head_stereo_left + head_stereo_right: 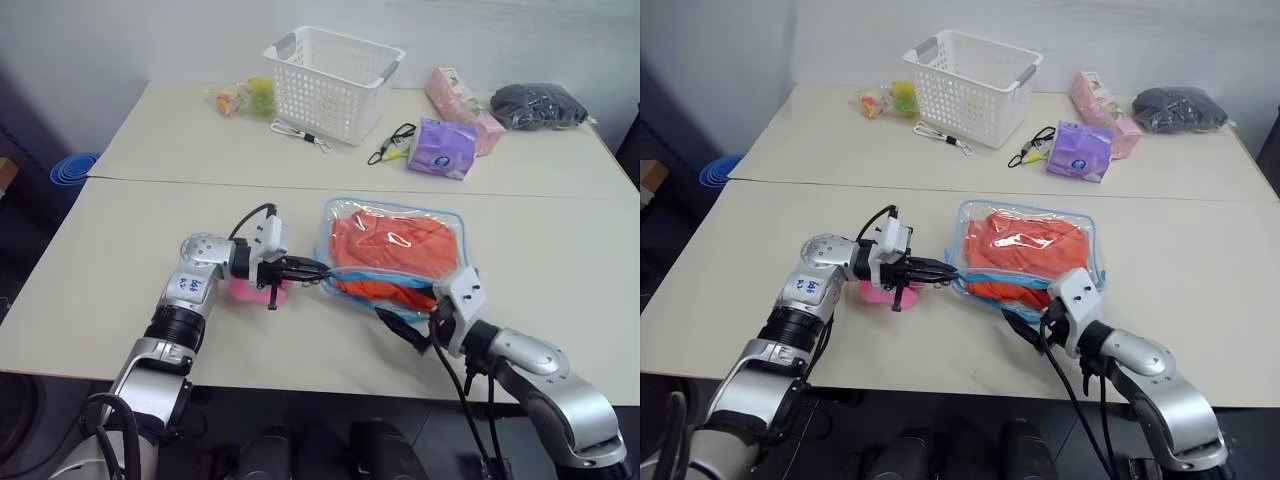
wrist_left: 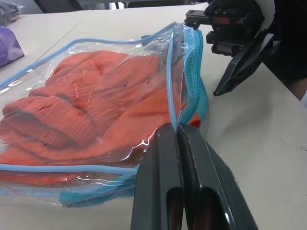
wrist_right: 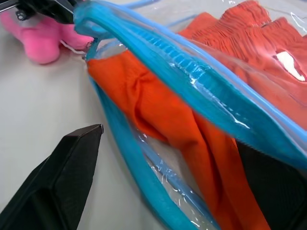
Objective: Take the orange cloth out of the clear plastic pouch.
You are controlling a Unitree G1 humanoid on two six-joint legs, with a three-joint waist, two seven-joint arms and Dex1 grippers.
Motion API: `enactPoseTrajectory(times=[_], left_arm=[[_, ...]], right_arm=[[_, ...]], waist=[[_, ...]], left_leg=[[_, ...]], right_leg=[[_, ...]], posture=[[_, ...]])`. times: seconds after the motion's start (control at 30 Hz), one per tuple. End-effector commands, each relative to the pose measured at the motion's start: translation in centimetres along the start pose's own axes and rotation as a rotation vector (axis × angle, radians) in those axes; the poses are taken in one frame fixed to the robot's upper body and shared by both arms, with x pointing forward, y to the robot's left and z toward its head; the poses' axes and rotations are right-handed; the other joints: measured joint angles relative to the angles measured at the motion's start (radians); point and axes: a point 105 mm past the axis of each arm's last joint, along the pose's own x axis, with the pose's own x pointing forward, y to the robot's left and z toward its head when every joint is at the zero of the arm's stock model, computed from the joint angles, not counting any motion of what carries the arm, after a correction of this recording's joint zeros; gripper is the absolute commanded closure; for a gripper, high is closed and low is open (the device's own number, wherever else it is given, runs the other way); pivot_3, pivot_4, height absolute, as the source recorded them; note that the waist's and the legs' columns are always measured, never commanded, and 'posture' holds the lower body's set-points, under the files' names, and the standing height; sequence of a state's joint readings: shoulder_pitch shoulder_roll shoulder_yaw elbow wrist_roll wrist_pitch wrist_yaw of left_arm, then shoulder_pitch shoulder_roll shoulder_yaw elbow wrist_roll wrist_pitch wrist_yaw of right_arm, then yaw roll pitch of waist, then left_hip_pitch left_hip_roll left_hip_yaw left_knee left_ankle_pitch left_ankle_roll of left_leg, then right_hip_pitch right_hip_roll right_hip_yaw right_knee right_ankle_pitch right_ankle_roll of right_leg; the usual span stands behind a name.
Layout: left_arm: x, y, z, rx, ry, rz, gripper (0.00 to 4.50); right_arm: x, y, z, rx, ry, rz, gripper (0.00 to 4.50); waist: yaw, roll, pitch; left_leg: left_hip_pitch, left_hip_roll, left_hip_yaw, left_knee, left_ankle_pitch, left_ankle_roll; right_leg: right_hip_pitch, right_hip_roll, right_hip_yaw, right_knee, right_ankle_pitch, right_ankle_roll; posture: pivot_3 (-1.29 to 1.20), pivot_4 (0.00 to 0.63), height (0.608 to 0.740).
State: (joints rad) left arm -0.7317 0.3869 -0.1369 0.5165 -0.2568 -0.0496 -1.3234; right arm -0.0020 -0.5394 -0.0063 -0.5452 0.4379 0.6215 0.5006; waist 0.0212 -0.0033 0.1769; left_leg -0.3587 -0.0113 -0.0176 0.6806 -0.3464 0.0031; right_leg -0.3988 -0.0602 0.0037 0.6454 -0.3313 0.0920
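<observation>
cloth in pouch, basket behind on table

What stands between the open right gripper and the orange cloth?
The pouch's lower lip. The left gripper, shut on the clear plastic pouch at its blue zipper edge, lifts the mouth open. The right gripper is at that opening, with the orange cloth before it.

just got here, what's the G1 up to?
Getting the orange cloth out of the clear plastic pouch. The left gripper is shut on the pouch's blue zipper edge, holding the mouth up. The right gripper is open at the mouth. Cloth is still inside.
</observation>
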Motion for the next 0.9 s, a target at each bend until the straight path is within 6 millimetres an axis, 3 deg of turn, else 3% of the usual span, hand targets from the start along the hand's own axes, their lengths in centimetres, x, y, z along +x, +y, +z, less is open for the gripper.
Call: enactPoseTrajectory(times=[0.03,0.3,0.6,0.7,0.77,0.9], left_arm=[[-0.1,0.0,0.7,0.028,-0.025,0.013,4.45],[-0.1,-0.5,0.4,0.021,-0.019,0.007,4.45],[0.1,-0.6,0.3,0.023,-0.022,-0.003,4.45],[0.2,-0.5,0.3,0.023,-0.027,-0.002,4.45],[0.3,-0.5,0.3,0.025,-0.029,-0.002,4.5],[0.5,-0.4,0.4,0.027,-0.036,0.008,4.5]], right_arm=[[0.0,-0.2,0.7,-0.069,-0.015,-0.015,0.0],[1.6,-1.9,-0.3,-0.37,0.088,-0.044,0.0],[4.5,-4.9,-1.6,-0.529,0.203,-0.153,0.0],[5.6,-4.9,-2.6,-0.496,0.251,-0.119,0.0],[6.1,-4.9,-2.8,-0.444,0.241,-0.112,0.38],[6.5,-5.2,-2.6,-0.398,0.235,-0.101,1.58]], waist=[[0.0,0.0,0.0],[-0.005,0.0,0.0],[-0.021,-0.001,0.0],[-0.023,-0.002,-0.001],[-0.024,-0.004,-0.002],[-0.023,-0.004,-0.003]], left_leg=[[0.0,0.0,0.0,0.0,0.0,0.0],[0.0,0.0,0.001,0.0,0.0,0.0],[0.0,0.0,0.0,0.0,0.0,0.0],[0.0,0.0,0.001,0.001,0.0,0.0],[0.0,0.0,0.0,0.001,0.0,0.0],[0.0,0.0,0.0,0.001,0.0,-0.001]], right_leg=[[0.0,0.0,0.0,0.0,0.0,0.0],[-0.001,0.0,0.0,0.0,0.0,0.0],[-0.001,0.0,0.0,0.001,0.0,0.0],[-0.001,0.0,0.0,0.002,0.0,0.0],[-0.001,0.0,0.0,0.002,0.0,0.0],[-0.001,0.0,0.0,0.002,0.0,0.0]], posture=[[0.0,0.15,0.74],[0.0,0.15,0.74],[0.0,0.15,0.74],[0.0,0.15,0.74],[0.0,0.15,0.74],[0.0,0.15,0.74]])
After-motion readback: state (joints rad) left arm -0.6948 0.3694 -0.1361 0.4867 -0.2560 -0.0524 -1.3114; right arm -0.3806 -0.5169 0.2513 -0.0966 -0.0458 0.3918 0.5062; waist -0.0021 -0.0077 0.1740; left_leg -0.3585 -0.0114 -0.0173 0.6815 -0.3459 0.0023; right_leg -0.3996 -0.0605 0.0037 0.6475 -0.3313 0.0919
